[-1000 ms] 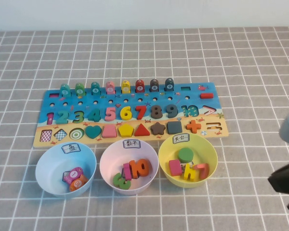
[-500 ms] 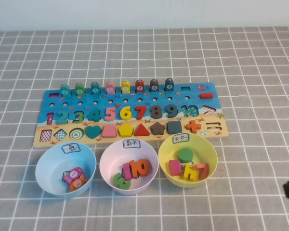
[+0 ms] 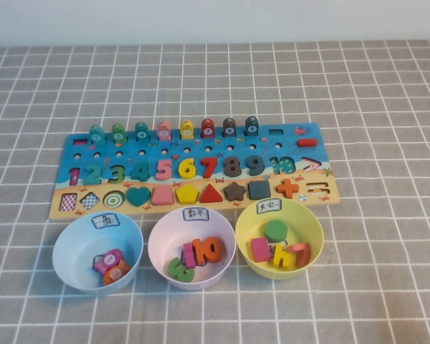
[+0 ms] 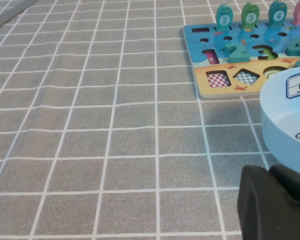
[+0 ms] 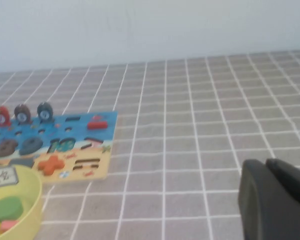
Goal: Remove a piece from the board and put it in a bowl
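Neither arm enters the high view. The left pincer (image 4: 275, 205) shows only as a dark block at the corner of its wrist view, just beside the blue bowl (image 3: 97, 251), near the surface's (image 3: 387, 93) front left; whether it is open I cannot tell. The board (image 3: 193, 170) lies mid-surface, numbers 1 to 10 readable along its middle row, shape pieces below. Each bowl carries a small label with writing too small to read. The pink bowl (image 3: 191, 247) holds a 10 piece (image 3: 209, 249); the yellow bowl (image 3: 279, 237) a green disc (image 3: 276, 230). The right pincer (image 5: 277, 200), equally cut off, hangs off the board's right end, its opening unclear.
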`<state>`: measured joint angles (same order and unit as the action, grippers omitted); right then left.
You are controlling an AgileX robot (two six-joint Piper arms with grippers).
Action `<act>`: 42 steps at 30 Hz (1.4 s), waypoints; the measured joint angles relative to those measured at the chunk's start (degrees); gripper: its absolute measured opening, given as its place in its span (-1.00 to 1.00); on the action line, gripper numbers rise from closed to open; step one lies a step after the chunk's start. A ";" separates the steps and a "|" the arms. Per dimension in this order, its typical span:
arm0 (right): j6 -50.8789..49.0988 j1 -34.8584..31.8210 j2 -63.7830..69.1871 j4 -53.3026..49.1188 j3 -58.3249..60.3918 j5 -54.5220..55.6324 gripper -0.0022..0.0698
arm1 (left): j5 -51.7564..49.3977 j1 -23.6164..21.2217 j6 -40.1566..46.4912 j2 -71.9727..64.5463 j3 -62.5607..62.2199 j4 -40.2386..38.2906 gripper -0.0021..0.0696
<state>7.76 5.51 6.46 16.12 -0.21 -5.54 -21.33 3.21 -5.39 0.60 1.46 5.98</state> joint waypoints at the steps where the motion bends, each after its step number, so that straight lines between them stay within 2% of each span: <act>1: 0.00 -0.67 -1.75 0.00 0.62 0.00 -0.99 | 0.00 0.00 0.00 0.00 0.00 0.00 -0.95; 6: 0.00 -1.51 -6.85 0.00 1.67 -1.07 -0.99 | 0.00 0.00 0.00 0.00 0.00 0.00 -0.95; 19: 0.00 -1.68 -6.86 -0.36 1.67 -2.39 -0.99 | 0.00 0.00 0.00 0.00 0.00 0.00 -0.95; 30: -0.43 -1.77 -6.94 -4.63 1.67 -14.48 -0.99 | 0.00 0.00 0.00 0.00 0.00 0.00 -0.95; 42: -0.43 -1.77 -6.94 -4.90 1.67 -15.62 -0.99 | 0.00 0.00 0.00 0.00 0.00 0.00 -0.95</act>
<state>7.33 3.74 -0.48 11.23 1.46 -21.16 -21.33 3.21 -5.39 0.60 1.46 5.98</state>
